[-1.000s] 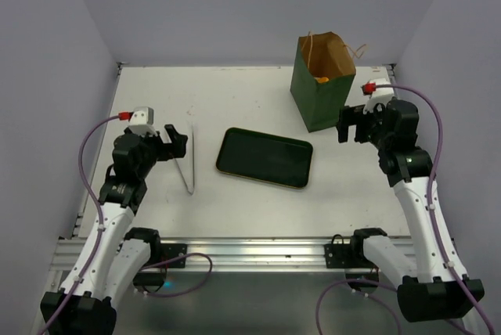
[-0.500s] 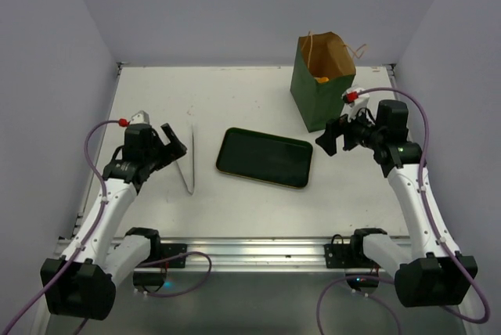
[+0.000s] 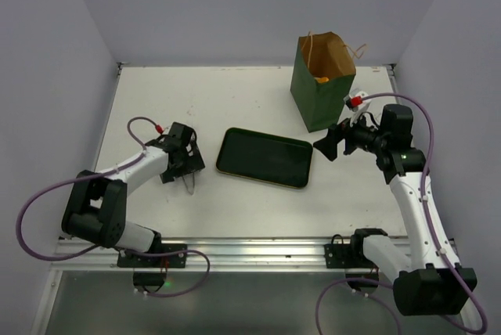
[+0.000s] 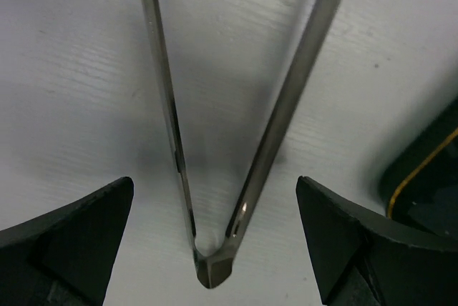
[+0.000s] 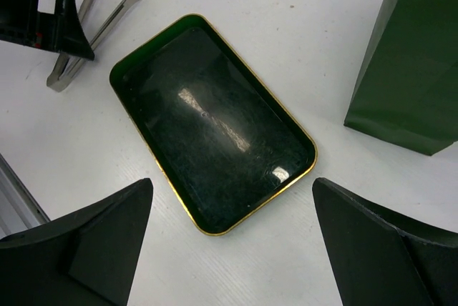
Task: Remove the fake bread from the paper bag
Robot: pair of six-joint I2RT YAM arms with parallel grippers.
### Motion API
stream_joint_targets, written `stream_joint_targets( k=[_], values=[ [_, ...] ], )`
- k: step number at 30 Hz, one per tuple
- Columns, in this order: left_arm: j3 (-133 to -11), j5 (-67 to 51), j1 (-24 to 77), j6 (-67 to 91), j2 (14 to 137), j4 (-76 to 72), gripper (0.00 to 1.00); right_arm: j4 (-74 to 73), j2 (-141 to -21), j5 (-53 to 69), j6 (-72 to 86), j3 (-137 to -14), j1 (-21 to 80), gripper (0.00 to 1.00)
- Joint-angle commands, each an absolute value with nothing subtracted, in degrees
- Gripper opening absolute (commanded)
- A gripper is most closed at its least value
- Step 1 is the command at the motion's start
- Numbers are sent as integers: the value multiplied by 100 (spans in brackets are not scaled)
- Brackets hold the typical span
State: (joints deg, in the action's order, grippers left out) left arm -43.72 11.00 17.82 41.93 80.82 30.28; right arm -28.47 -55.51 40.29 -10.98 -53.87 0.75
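Observation:
The dark green paper bag (image 3: pixel 317 92) stands upright at the back right, its top open and the brown inside showing. A bit of orange fake bread (image 3: pixel 321 80) shows inside it; the rest is hidden. In the right wrist view the bag's green side (image 5: pixel 411 63) is at the right edge. My right gripper (image 3: pixel 326 148) is open and empty, hanging in front of the bag beside the tray's right end (image 5: pixel 232 184). My left gripper (image 3: pixel 185 164) is low and open, its jaws astride the hinge end of metal tongs (image 4: pixel 212 267), not touching them.
A black rectangular tray (image 3: pixel 264 157) with a gold rim lies mid-table; it also shows in the right wrist view (image 5: pixel 211 120). The tongs (image 5: pixel 107 6) lie left of it, their scoop ends pointing away. Walls close the table on three sides.
My left arm has swung down and right until its open gripper is low over the tongs. My right gripper has moved left and forward from the bag toward the tray's right end.

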Motion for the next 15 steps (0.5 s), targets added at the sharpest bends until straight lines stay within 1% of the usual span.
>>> stream_joint_targets(
  k=[1, 11, 12, 14, 15],
  values=[
    [-4562, 1731, 1819, 4377, 8314, 2770, 99, -2654, -5405, 4289, -1142, -5353, 26, 99],
    [-4895, 1723, 1854, 4122, 9184, 2197, 88, -2654, -5423, 4394, -1125, -5335, -228, 99],
    [-4948, 1714, 1854, 4009, 9367, 2180, 83, -2654, -5414, 4403, -1125, -5326, -246, 99],
    [-5080, 1617, 1854, 3885, 9631, 2188, 77, -2646, -5423, 4403, -1125, -5317, -281, 99],
    [-5089, 1556, 1846, 3815, 9685, 2180, 71, -2646, -5432, 4403, -1116, -5317, -299, 99]
  ],
)
